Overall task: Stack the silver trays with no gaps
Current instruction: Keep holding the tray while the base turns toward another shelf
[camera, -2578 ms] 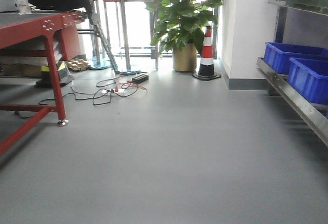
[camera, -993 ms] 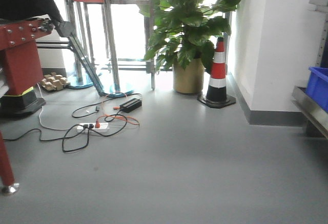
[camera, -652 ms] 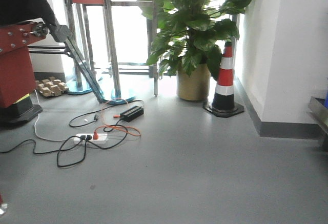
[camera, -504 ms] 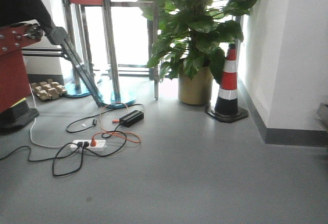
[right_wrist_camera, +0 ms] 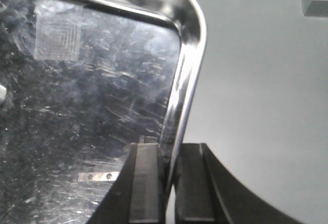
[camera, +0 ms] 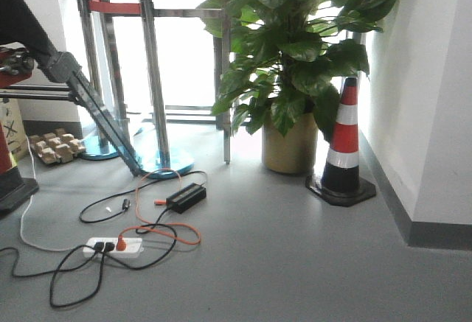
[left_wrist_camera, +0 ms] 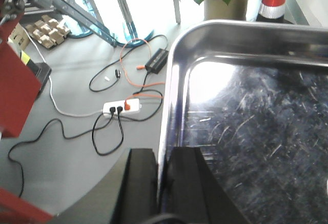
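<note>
Plant (camera: 295, 64) and cone (camera: 345, 145) have drawn nearer; left gripper (left_wrist_camera: 164, 183) and right gripper (right_wrist_camera: 168, 183) each clamp the silver tray (left_wrist_camera: 256, 106) by its rim, between their fingers (left_wrist_camera: 141, 183); transport step, seemingly; next needs level lowering, flush onto another tray.

Plant: I see a leafy green plant (camera: 295, 57) in a gold-toned pot (camera: 289, 147), standing by the white wall (camera: 435, 79).
Cone: an orange-and-white traffic cone (camera: 344, 145) on a black base, just right of the pot.
Cables: a white power strip (camera: 112, 246) with black plugs, a black adapter (camera: 186, 197) and an orange cord (camera: 171, 235) lie loose on the grey floor (camera: 295, 270).
Stand: steel legs (camera: 153, 86) rise behind the cables, against bright glass.
Blocks: I make out small wooden blocks (camera: 50, 147) at far left.
</note>
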